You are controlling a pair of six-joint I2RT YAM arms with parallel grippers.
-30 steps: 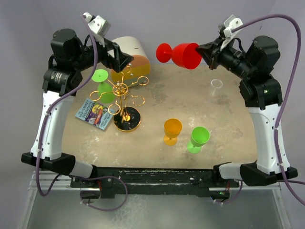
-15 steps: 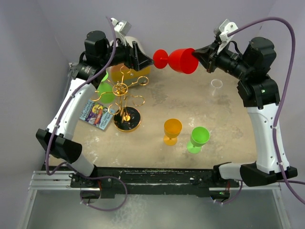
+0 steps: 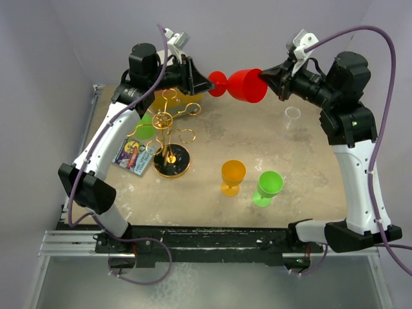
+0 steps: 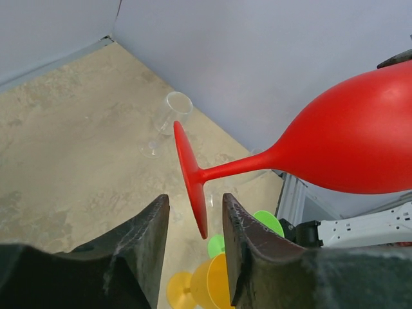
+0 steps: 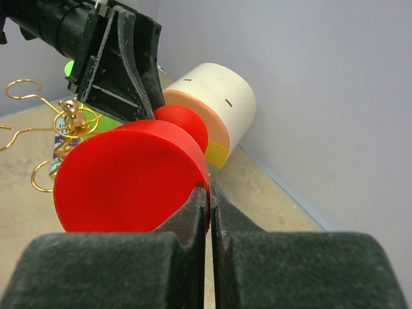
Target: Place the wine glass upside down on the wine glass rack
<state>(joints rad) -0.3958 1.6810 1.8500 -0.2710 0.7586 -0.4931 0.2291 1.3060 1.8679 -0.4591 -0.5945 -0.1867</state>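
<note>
The red wine glass hangs on its side in the air at the back, foot pointing left. My right gripper is shut on its rim. My left gripper straddles the foot; its jaws stand a little apart, with a gap on each side of the foot's edge. In the left wrist view the bowl fills the upper right. The gold wine glass rack stands on its black base below the left arm, its loops also showing in the right wrist view.
A cream-and-orange cylinder lies by the back wall. An orange glass and a green glass stand at centre front. Another green glass is beside the rack, a clear glass at the right, a booklet at the left.
My left arm has swung right to the glass's foot, and its jaws have narrowed around it. The right gripper has carried the glass slightly left.
</note>
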